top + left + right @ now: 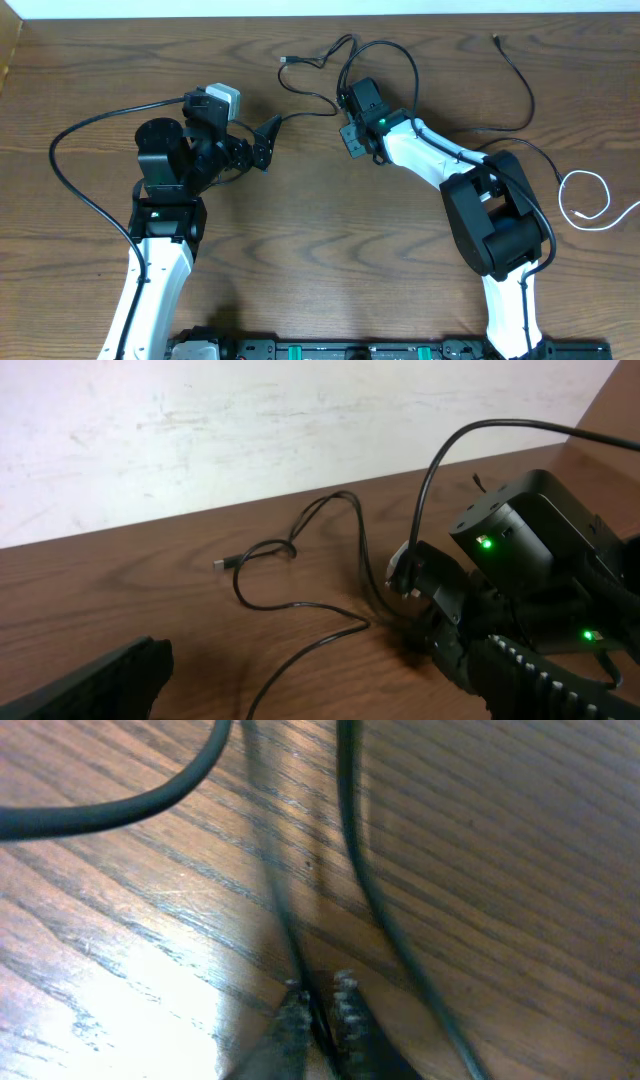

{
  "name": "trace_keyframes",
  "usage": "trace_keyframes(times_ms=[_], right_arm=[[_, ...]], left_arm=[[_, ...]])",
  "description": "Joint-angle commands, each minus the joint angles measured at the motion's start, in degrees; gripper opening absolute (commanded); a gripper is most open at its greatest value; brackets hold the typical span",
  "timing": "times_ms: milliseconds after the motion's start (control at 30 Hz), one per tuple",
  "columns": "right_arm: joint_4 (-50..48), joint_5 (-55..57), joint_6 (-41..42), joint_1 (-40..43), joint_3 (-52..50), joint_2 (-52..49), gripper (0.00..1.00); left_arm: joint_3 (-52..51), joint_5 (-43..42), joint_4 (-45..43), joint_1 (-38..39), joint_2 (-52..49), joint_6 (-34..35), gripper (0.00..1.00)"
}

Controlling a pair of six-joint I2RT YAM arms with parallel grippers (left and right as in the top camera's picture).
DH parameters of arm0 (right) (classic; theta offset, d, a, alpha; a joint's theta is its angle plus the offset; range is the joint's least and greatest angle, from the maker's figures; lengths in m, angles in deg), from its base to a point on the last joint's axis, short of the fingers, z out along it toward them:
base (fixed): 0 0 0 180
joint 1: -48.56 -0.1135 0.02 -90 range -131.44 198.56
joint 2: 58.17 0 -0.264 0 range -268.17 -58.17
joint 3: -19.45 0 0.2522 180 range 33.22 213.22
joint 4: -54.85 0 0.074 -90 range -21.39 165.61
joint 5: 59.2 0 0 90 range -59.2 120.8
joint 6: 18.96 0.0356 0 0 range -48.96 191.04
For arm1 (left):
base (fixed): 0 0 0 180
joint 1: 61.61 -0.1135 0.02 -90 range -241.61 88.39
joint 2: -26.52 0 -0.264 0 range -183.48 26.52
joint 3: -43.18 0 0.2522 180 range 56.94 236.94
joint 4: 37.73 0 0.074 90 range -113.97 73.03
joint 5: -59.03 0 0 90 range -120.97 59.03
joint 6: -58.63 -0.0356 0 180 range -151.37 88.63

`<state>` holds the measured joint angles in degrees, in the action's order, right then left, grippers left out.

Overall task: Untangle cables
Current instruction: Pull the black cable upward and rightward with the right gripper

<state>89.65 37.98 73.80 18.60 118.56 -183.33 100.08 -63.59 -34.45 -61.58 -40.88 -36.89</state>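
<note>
white cable (607, 193) cut off at right edge, right fingers (345, 1015) blurred, black cable (280, 910) between them blurred

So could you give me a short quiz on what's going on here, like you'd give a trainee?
1. True or false: the right end effector is shut on a thin black cable.
2. Where does the white cable lie? A) on the robot's left side. B) off to the robot's right side. C) draped over an arm.
3. Fill in the missing word: the left end effector holds nothing, and its jaws are ____.

Key: 1 true; 2 B; 3 open.
</note>
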Motion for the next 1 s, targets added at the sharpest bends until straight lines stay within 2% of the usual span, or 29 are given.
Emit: trace_keyframes(times_ms=[0, 333, 800, 967], right_arm=[[0.26, 0.31, 1.40, -0.15, -0.07, -1.53, 0.01], [3.65, 0.22, 3.96, -0.31, 0.11, 1.18, 0.01], [6.05, 0.07, 3.82, -0.52, 0.11, 34.62, 0.01], [5.75, -3.04, 3.82, -0.52, 0.11, 45.33, 0.01]], left_arm=[[0.28, 0.07, -0.02, 0.07, -0.11, 0.50, 0.99], [0.28, 0.11, -0.04, 0.07, -0.11, 0.48, 0.99], [0.28, 0.33, -0.04, 0.07, -0.13, 0.48, 0.99], [0.28, 0.26, -0.04, 0.07, -0.13, 0.50, 0.99]])
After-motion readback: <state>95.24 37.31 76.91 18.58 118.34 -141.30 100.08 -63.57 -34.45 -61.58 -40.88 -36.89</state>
